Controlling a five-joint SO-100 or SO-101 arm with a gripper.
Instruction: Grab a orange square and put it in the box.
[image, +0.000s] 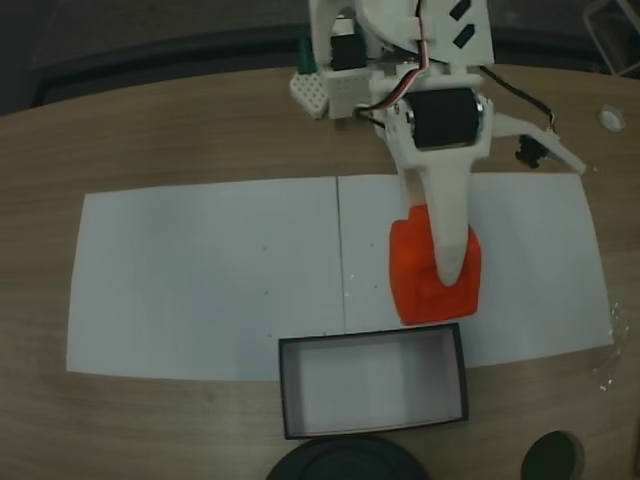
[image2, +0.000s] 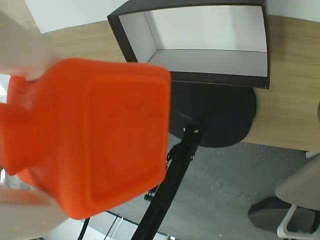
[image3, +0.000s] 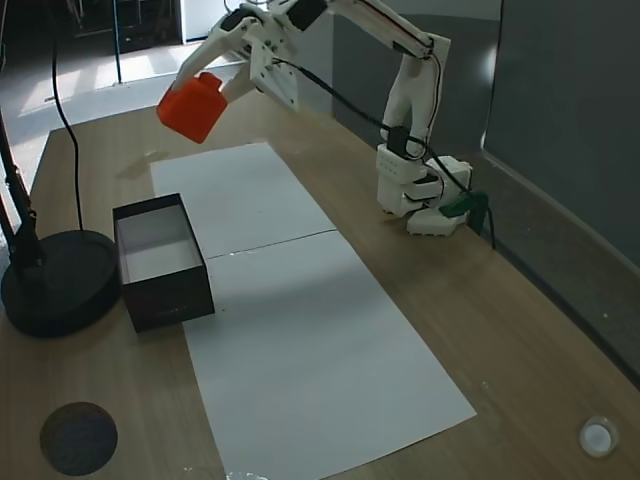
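The orange square (image: 420, 270) hangs in the air with my gripper (image: 440, 272) shut on it; one white finger (image: 448, 225) lies across its top. In a fixed view from the side, the orange square (image3: 193, 107) is well above the table, behind the box (image3: 168, 296), with the gripper (image3: 207, 92) reaching in from the right. The wrist view has the orange square (image2: 107, 140) large at the left and the box (image2: 210, 60) beyond it at the top. The box (image: 284, 390) has black walls and a bare pale floor.
Two white paper sheets (image: 200, 280) cover the wooden table. A round black stand base (image3: 55, 285) with a pole sits just beside the box. A dark disc (image3: 78, 437) and a small white cap (image3: 597, 437) lie near the table's edges. The arm's base (image3: 412, 195) stands at the back.
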